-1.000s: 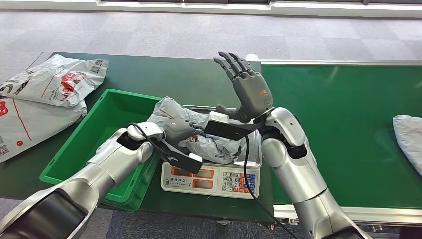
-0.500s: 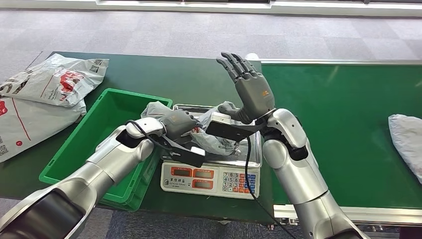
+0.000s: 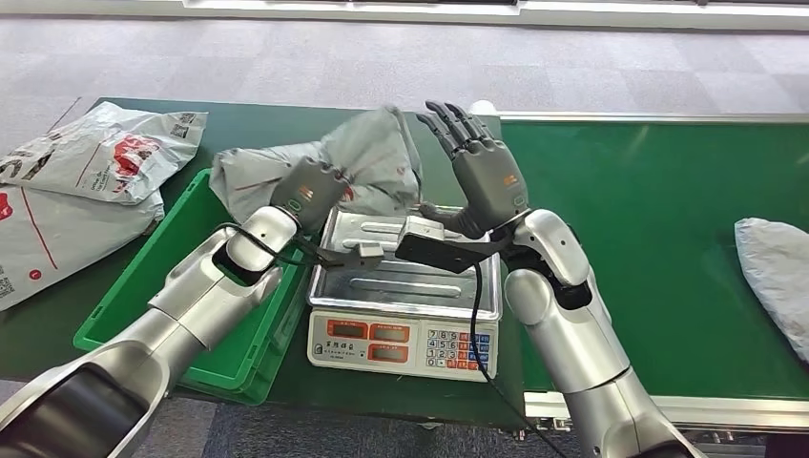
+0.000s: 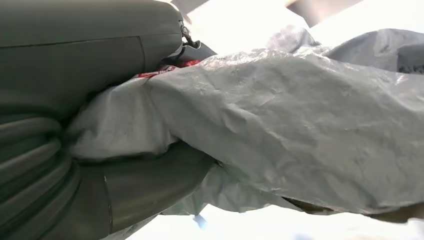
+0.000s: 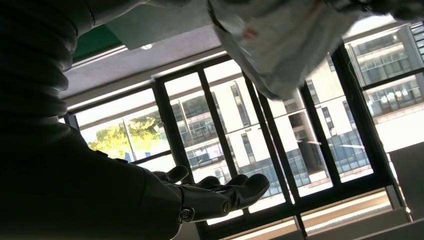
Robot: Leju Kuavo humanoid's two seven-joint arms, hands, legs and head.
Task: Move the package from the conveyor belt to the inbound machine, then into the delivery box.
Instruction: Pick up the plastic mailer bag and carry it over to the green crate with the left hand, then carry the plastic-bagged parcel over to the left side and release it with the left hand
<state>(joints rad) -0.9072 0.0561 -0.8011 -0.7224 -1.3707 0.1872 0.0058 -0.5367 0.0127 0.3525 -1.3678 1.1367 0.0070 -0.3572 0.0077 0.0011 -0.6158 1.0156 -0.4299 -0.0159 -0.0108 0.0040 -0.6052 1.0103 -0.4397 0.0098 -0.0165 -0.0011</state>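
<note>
Left hand [image 3: 307, 189] gripped the grey package [image 3: 367, 157], fingers closed around a fold of the plastic; held in the air over the far left corner of the scale [image 3: 405, 310], clear of the steel tray [image 3: 410, 277]. In the left wrist view the crumpled grey plastic of the package [image 4: 280, 130] was bunched against the thumb, a bit of red print showing at the fold. Part of the bag hung toward the green bin [image 3: 167, 286], which sat on the table just left of the scale, touching or nearly touching it; couldn't tell which.

Right hand [image 3: 482, 172] was raised, palm facing away and upright above the right far side of the scale, fingers spread apart and holding nothing. Right wrist view showed the same hand [image 5: 220, 192] with fingers extended against windows, and the package [image 5: 280, 45] in the air beyond it.

Tray showed bare metal. Scale had three red displays and a keypad on its front face.

Two white mailers with red print [image 3: 86, 181] lay on the dark green table [image 3: 286, 134], left of the bin. Another grey bag [image 3: 775, 272] lay on the green conveyor belt [image 3: 649, 210] at the right edge, well apart from the scale.
</note>
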